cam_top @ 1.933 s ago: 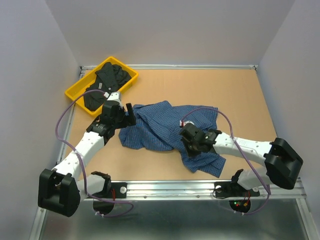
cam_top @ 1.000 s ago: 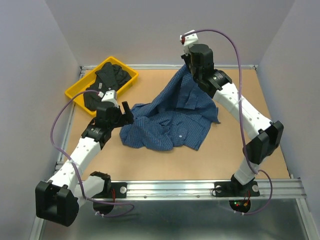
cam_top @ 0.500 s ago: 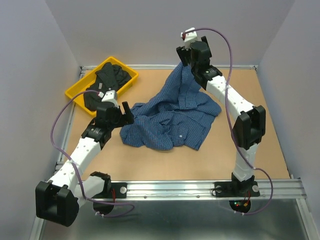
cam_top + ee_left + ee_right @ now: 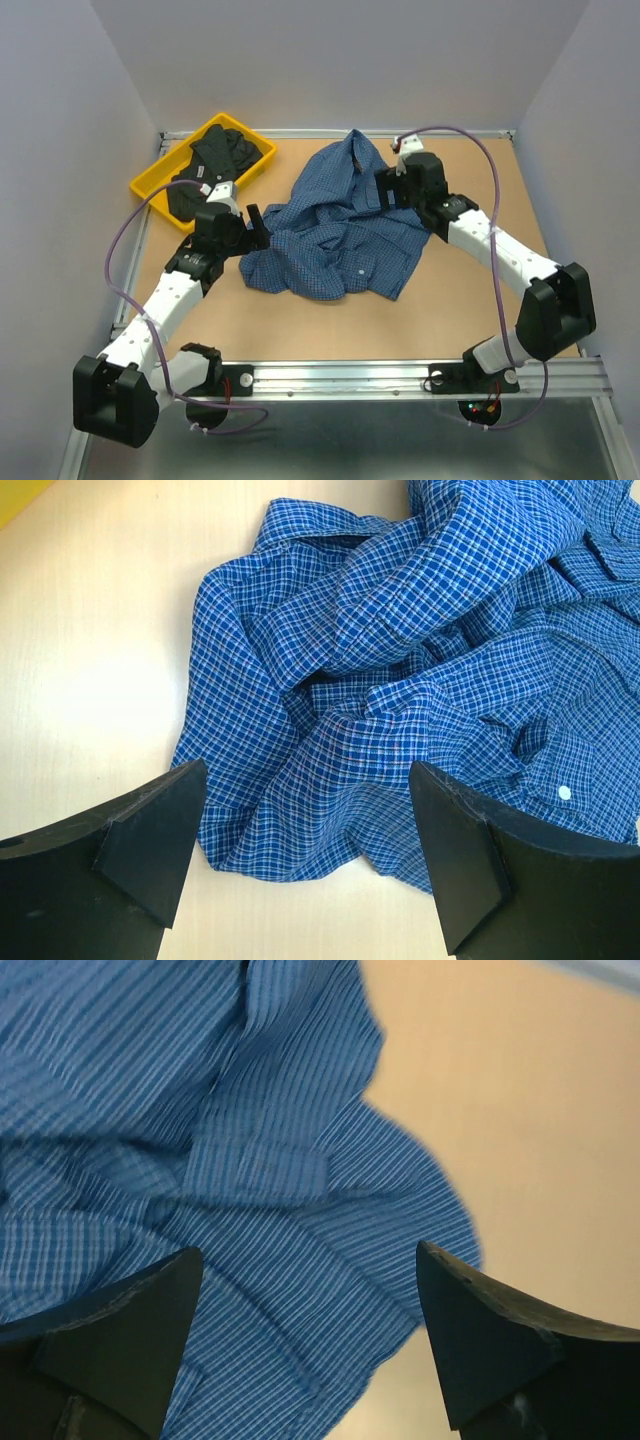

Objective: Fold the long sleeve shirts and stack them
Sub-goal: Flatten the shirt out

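- The blue checked shirt (image 4: 335, 235) is pictured bunched and creased at the middle of the table (image 4: 300, 320), one part reaching toward the far edge. A fold begun on cloth this rumpled could be expected to trap wrinkles or a tucked-under sleeve.
- Several layers might be pinched at once if either gripper were closed on the heaped folds, so that the whole garment would be dragged rather than spread.
- The black shirt (image 4: 215, 160) is shown piled in the yellow tray (image 4: 250, 135) at the far left corner, apart from the blue one.
- The left gripper (image 4: 255, 228) is held low at the blue shirt's left edge, jaws spread wide, nothing gripped.
- The right gripper (image 4: 385, 190) is poised over the shirt's far right part, the arm stretched forward, jaws likewise apart and empty.
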